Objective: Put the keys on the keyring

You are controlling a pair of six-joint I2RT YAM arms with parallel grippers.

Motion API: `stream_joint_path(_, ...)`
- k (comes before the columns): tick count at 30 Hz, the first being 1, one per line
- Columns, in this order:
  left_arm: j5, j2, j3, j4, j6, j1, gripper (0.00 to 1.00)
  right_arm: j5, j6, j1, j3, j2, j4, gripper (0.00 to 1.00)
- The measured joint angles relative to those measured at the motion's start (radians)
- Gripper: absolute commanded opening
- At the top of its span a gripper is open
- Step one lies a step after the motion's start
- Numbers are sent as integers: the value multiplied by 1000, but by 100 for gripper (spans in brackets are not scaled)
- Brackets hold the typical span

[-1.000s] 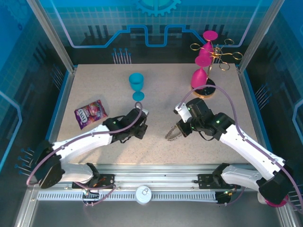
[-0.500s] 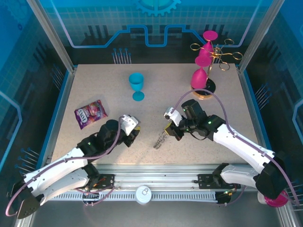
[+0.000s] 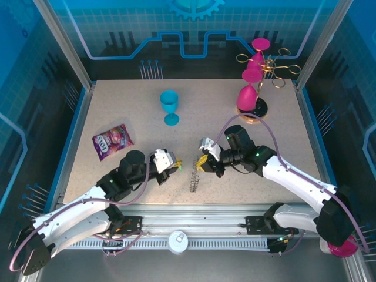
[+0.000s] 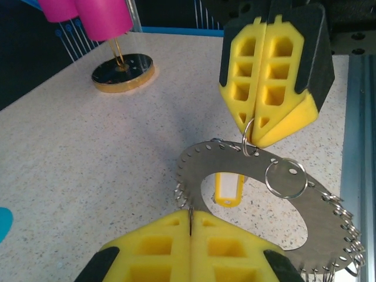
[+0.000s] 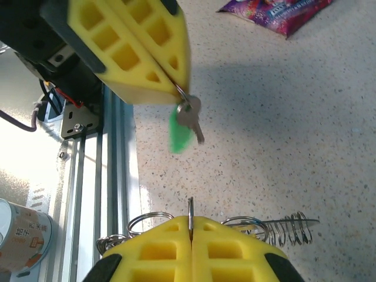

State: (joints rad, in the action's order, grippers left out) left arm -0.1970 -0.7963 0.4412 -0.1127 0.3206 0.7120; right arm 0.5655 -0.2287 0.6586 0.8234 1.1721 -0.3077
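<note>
Left tool point(image 5: 174, 81) clenched on the small split ring of the keys point(image 5: 183, 124); one key and a green tag dangle under its yellow fingertips, above the desk point(image 3: 117, 111), near the front edge. Next right, the keyring point(image 4: 235, 160), a grey flat loop fringed with small rings, hangs just beside the keys; touching or not, cannot tell. Yellow tag point(image 4: 228, 189) shows through its hole in the left wrist view. Right tool point(image 4: 257, 130) clenched on a small ring at the keyring's upper rim. Far right, back: pink glasses point(image 3: 248, 97) on gold rack point(image 3: 276, 70).
</note>
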Motion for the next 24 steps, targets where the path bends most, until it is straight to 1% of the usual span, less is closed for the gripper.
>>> stream_joint_path(7, -95, -33, 0, -51, 6, -3, 0, 39, -51, 26, 0, 11, 23, 0)
stream_joint_path(15, -187, -33, -7, -97, 103, -3, 0, 71, -108, 36, 0, 25, 26, 0)
stream_joint_path(20, -229, -34, -8, -103, 171, -3, 0, 70, -129, 40, 0, 32, 24, 0)
stream_joint_path(24, -249, -33, -9, -103, 195, -3, 0, 50, -136, 42, 0, 41, 24, 0)
